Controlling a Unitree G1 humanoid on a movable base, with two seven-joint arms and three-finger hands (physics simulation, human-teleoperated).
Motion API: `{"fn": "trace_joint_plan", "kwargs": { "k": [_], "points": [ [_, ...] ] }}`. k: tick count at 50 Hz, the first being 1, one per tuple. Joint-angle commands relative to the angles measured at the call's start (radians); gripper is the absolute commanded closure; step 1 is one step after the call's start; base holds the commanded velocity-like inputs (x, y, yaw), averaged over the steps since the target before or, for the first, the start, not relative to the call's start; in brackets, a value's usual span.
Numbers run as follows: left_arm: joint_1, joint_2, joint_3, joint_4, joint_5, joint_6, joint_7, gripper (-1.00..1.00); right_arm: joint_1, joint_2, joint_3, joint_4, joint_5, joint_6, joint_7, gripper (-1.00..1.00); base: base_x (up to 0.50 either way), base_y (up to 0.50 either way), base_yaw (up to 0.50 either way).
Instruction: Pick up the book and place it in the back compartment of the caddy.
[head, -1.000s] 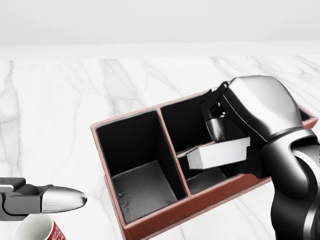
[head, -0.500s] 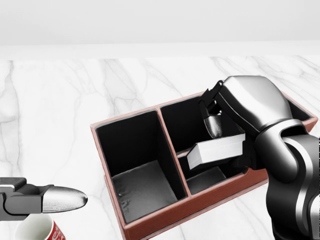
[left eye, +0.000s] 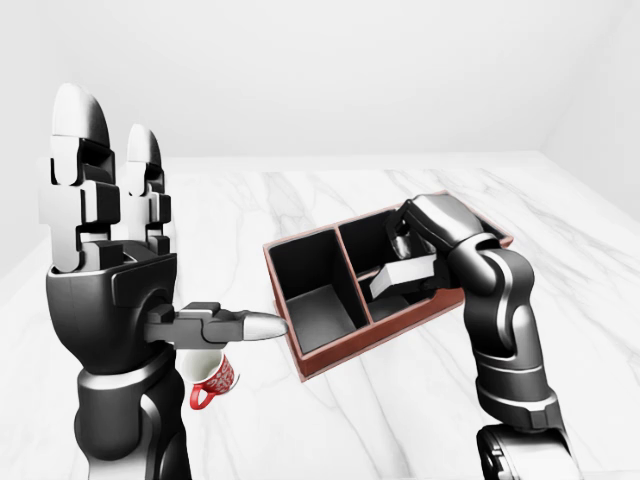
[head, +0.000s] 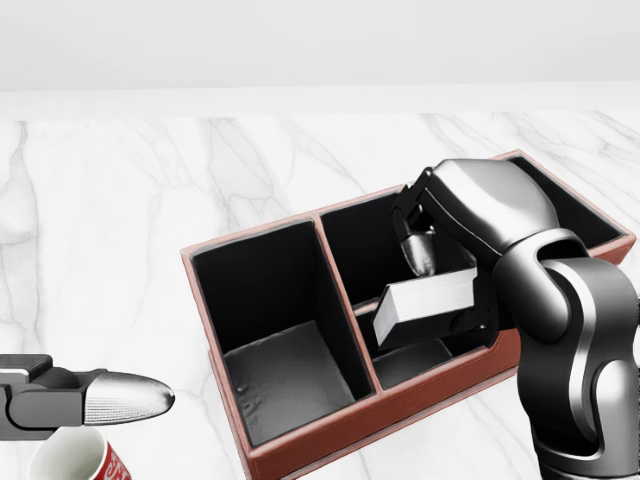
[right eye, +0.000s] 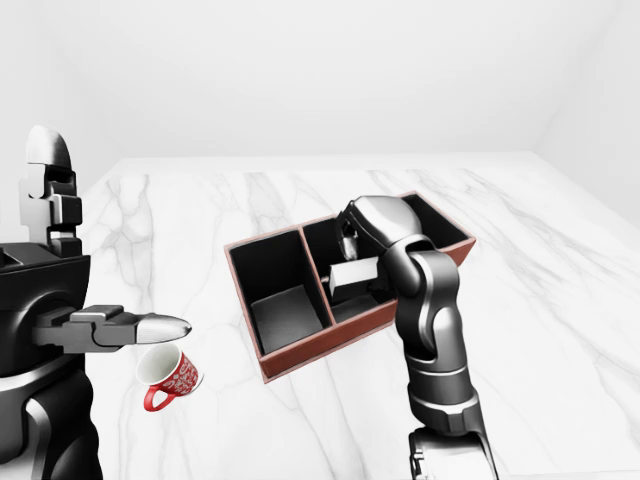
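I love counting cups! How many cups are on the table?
1. The red and white cup sits on the marble table, to the left of the caddy in the right-eye view. None seems hidden.

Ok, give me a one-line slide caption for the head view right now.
Right robot hand holds the book tilted over the caddy, above its middle section.

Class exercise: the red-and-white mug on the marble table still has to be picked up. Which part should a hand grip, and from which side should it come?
Probably best: grip the mug across its rim and body, coming from above. It tilts with its opening up and leftward in the right-eye view, and its small red handle sticks out at lower left, too thin for three fingers. The open left hand hovers just above it.
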Motion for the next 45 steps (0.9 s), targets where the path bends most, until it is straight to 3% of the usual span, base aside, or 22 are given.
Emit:
{"fn": "trace_joint_plan", "kwargs": {
  "k": [1, 45],
  "points": [
    [-0.002, 0.000, 0.001, -0.007, 0.000, 0.000, 0.001, -1.00, -0.021, 0.000, -0.002, 0.050, -0.013, 0.000, 0.000, 1.00, 0.00, 0.00, 0.00],
    [0.009, -0.004, -0.009, -0.002, 0.006, 0.000, 0.002, -1.00, -0.077, 0.001, 0.012, 0.223, -0.003, 0.000, 0.000, 1.00, 0.00, 0.00, 0.00]
  ]
}}
